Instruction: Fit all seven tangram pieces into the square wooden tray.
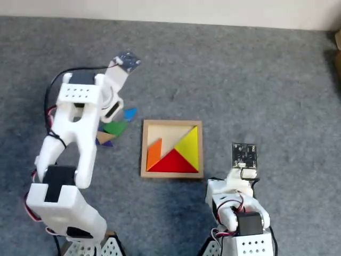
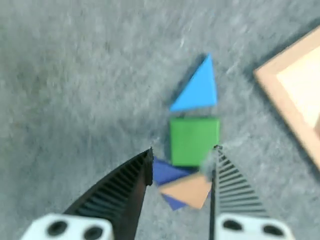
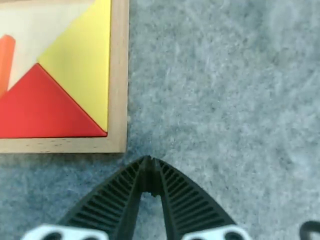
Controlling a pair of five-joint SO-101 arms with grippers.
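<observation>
Left gripper, jaws apart, hangs over the tan piece and green square, loose on the carpet beside the tray; right gripper, jaws together, sits off its near corner.

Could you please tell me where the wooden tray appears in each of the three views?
High view: the wooden tray lies in the middle of the picture.
Left wrist view: its corner sits beyond the green square, away from the open left end effector.
Right wrist view: its corner, holding the red triangle, lies just ahead of the shut right end effector.
Shared landmark: the tray's bare pale floor.
</observation>
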